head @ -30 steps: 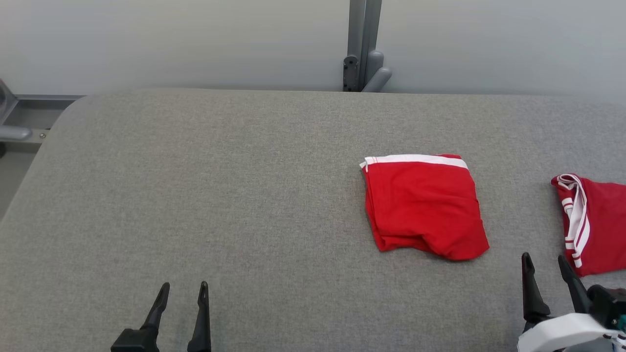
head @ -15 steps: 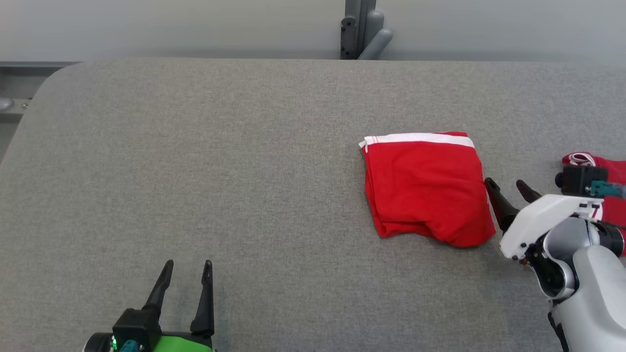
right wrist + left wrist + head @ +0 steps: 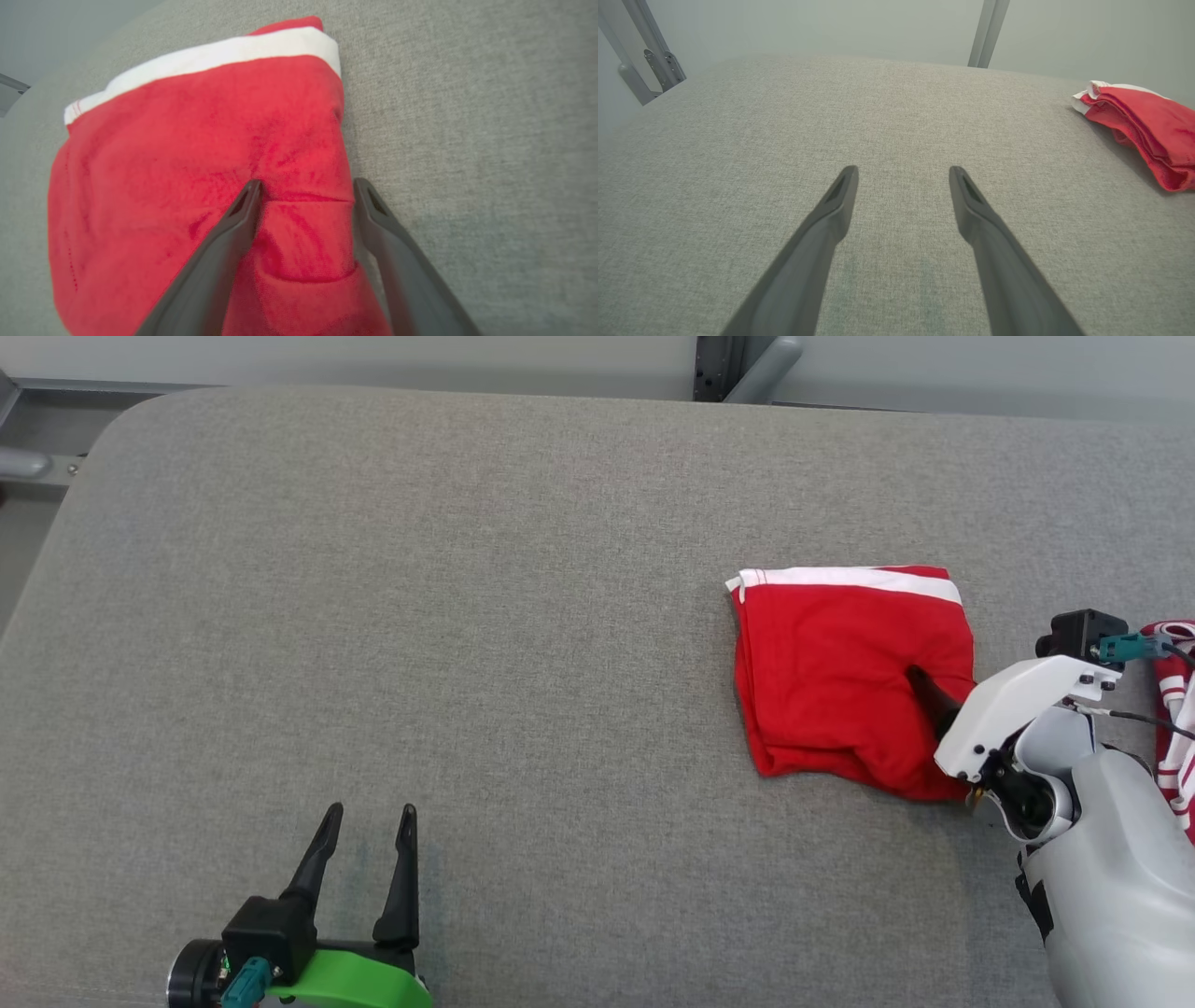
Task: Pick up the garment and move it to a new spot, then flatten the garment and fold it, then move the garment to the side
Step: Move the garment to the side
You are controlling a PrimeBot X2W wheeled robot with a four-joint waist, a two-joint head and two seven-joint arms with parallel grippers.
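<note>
head view: the folded red garment (image 3: 845, 667) lies right of centre on the grey bench (image 3: 420, 569). the right gripper (image 3: 934, 695) reaches onto its right edge. the left gripper (image 3: 371, 810) is wide at lower left.
left wrist view: fingers spread over bare bench, garment at upper right.
right wrist view: jaws wide, one finger on the garment, the other at its edge.

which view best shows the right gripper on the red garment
The right wrist view: the right gripper straddles the edge of the red garment, fingers open, one on the cloth, one beside it. The head view hides one finger; the left wrist view shows the garment side-on.
</note>
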